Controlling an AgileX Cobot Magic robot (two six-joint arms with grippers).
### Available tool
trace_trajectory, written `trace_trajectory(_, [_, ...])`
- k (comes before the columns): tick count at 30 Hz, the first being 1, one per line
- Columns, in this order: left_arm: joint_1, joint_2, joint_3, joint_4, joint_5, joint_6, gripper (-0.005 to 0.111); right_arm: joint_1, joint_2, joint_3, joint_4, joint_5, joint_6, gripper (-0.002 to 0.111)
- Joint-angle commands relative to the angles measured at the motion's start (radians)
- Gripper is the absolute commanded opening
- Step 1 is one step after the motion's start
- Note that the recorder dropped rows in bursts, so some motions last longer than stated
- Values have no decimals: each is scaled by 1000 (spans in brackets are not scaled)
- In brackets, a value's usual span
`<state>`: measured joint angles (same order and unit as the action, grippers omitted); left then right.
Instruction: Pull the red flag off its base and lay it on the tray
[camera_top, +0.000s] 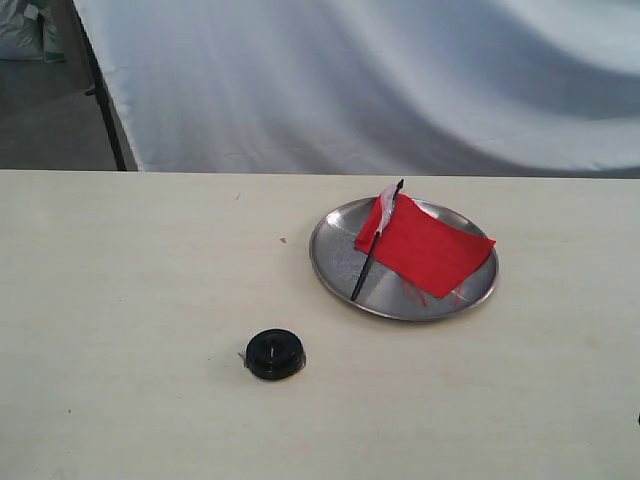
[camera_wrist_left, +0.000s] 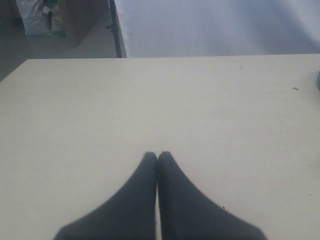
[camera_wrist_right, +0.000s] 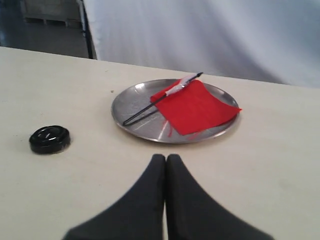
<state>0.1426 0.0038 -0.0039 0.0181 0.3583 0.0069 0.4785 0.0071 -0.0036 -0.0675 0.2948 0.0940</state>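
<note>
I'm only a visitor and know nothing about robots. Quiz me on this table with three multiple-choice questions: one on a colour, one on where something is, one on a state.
1. What colour is the base?
A. black
B. silver
C. red

2. Where is the flag?
A. standing in the base
B. lying on the tray
C. on the floor

3. How is the right end effector?
A. wide open
B. holding the flag
C. shut and empty

Answers:
1. A: the small disc is black.
2. B: cloth and stick rest on the silver plate.
3. C: it is closed, with nothing gripped.
</note>
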Motion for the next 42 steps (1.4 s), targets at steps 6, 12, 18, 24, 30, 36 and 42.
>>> trace_trajectory(6, [1,-4,4,3,-8,-7,0,2,-7,4,4,21,-68,0])
trace_trajectory(12, [1,-4,4,3,-8,-7,0,2,-7,4,88,21,-164,0])
trace_trajectory(18, [1,-4,4,3,-8,-7,0,2,-7,4,88,21,-180,0])
trace_trajectory(24, [1,-4,4,3,-8,-7,0,2,-7,4,88,21,-187,0])
trace_trajectory(30, [1,-4,4,3,-8,-7,0,2,-7,4,88,21,-196,0])
trace_trajectory(36, [1,-4,4,3,-8,-7,0,2,-7,4,88,21,-167,0])
trace_trajectory(42, [1,-4,4,3,-8,-7,0,2,-7,4,88,21,-131,0])
